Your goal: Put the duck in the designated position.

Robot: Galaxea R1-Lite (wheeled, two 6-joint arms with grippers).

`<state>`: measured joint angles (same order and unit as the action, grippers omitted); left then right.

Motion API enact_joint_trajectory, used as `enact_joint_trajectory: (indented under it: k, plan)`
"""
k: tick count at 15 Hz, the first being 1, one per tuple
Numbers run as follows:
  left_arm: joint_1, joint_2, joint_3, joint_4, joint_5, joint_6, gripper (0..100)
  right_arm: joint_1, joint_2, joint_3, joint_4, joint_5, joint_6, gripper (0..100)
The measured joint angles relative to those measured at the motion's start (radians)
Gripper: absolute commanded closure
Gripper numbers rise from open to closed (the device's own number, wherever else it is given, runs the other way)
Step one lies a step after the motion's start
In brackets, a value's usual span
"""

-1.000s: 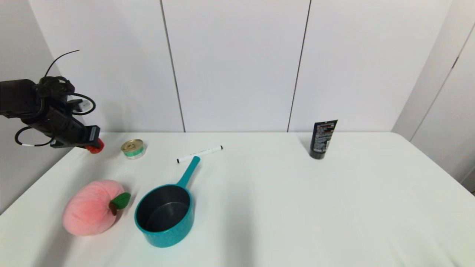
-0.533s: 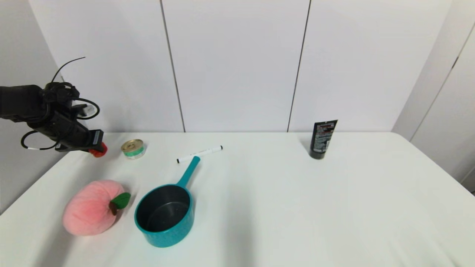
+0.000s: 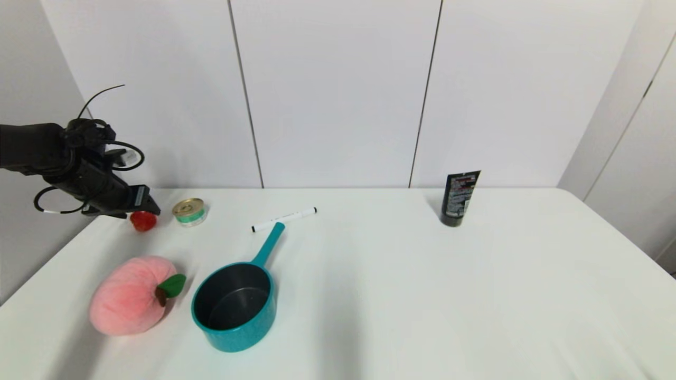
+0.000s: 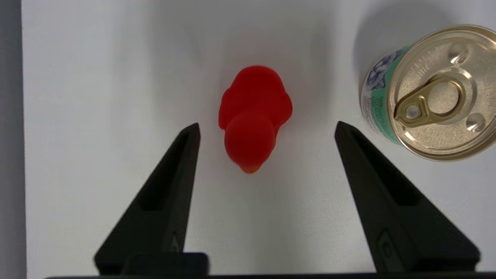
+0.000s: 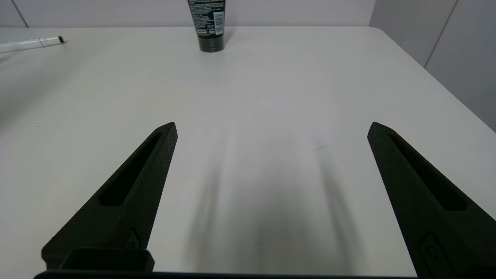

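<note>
The small red duck rests on bare white tabletop at the far left, just left of a small tin can. My left gripper hangs open directly above the duck; its two fingers stand apart on either side of the duck and touch nothing. The designated position carries no mark that I can make out. My right gripper is open and empty over bare table on the right side, out of the head view.
A pink plush peach and a teal saucepan sit at the front left. A white marker lies behind the pan's handle. A black tube stands at the back right. The table's left edge runs close to the duck.
The left gripper carried the duck down and slightly right, then opened. The duck now lies free on the table with the fingers lifted above it.
</note>
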<state>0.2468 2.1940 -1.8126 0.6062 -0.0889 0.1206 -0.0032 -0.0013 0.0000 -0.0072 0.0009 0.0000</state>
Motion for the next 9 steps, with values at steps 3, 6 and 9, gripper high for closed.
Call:
enact_joint_trajectory:
  k: [3, 6, 9]
  plan:
    - [0.000, -0.035, -0.004, -0.039, 0.001, 0.002, 0, 0.000, 0.000, 0.000, 0.000, 0.000, 0.000, 0]
    - [-0.003, -0.107, -0.008, -0.070, 0.001, 0.008, 0, 0.000, 0.000, 0.000, 0.000, 0.000, 0.000, 0]
    - [-0.029, -0.218, -0.006, -0.072, 0.000, 0.013, 0, 0.000, 0.000, 0.000, 0.000, 0.000, 0.000, 0]
